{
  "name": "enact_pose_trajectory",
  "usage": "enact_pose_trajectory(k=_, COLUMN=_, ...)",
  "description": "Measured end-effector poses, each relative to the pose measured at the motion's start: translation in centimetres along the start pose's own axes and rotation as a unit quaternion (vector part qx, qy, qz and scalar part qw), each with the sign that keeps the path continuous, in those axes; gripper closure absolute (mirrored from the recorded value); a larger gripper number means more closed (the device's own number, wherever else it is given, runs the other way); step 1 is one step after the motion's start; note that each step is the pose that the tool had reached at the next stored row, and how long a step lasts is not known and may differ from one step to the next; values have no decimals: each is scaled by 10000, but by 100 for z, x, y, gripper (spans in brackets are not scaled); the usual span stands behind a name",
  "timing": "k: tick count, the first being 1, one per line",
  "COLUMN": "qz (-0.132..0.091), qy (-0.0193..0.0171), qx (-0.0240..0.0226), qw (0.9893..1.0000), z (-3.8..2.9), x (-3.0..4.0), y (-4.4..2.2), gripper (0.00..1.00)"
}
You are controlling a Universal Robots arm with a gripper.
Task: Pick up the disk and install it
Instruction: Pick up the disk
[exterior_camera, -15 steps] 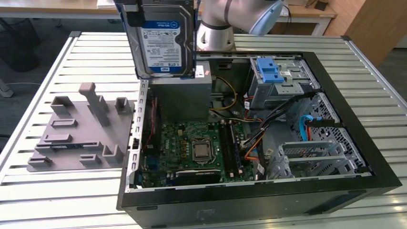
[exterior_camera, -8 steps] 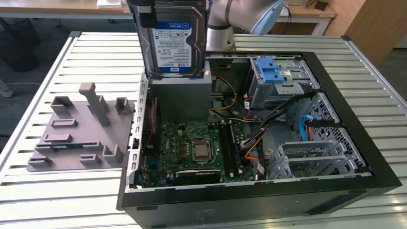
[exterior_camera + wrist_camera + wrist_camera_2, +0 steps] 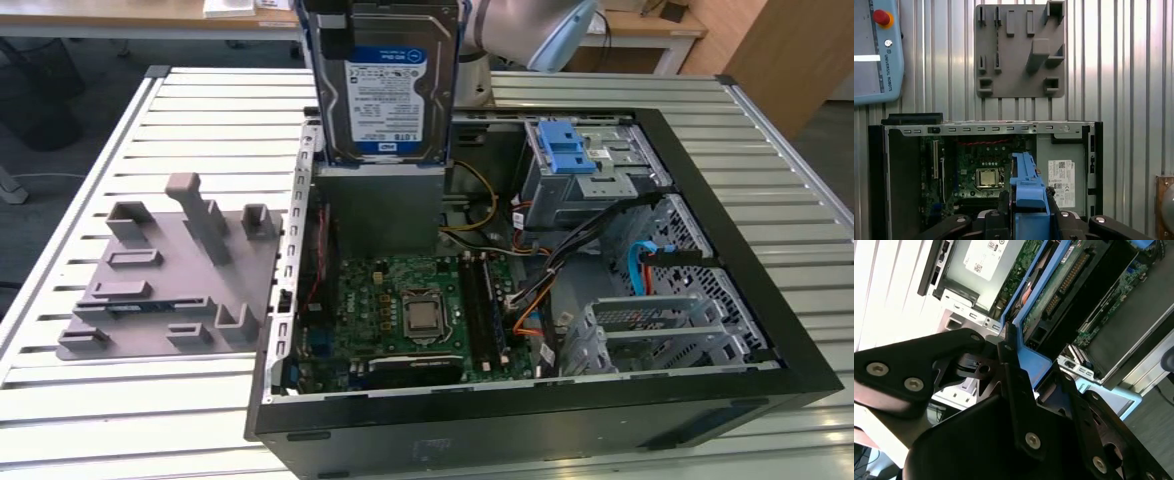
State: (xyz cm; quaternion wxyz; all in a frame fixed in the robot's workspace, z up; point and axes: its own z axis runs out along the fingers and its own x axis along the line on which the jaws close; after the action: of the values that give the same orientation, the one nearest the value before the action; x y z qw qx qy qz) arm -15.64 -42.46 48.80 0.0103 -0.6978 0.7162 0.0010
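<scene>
While the disk [image 3: 387, 90] is not yet in the machine, the gripper [image 3: 1034, 365] holds it on edge, well above the open computer case [image 3: 534, 430]. Its fingers [image 3: 1009, 370] are closed tight on the blue rail at the drive's end, probably so the narrow free end can lead and the label faces out in the exterior view. The case lies on its side on the slatted table [image 3: 200, 110], holding the motherboard [image 3: 407, 310], the grey power box [image 3: 380, 210] directly under the disk, loose cables, and the metal drive cage [image 3: 587, 185] with its blue latch [image 3: 567, 150]. A grey holder tray [image 3: 147, 290] sits beside it.
</scene>
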Motion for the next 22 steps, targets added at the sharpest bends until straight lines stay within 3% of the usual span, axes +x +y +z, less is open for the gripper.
enact_pose_trajectory(k=17, qz=88, qy=6, qx=1, qw=10000, z=28, x=-9, y=-377, gripper=64)
enact_pose_trajectory(k=22, qz=95, qy=7, qx=1, qw=10000, z=34, x=31, y=-416, gripper=64)
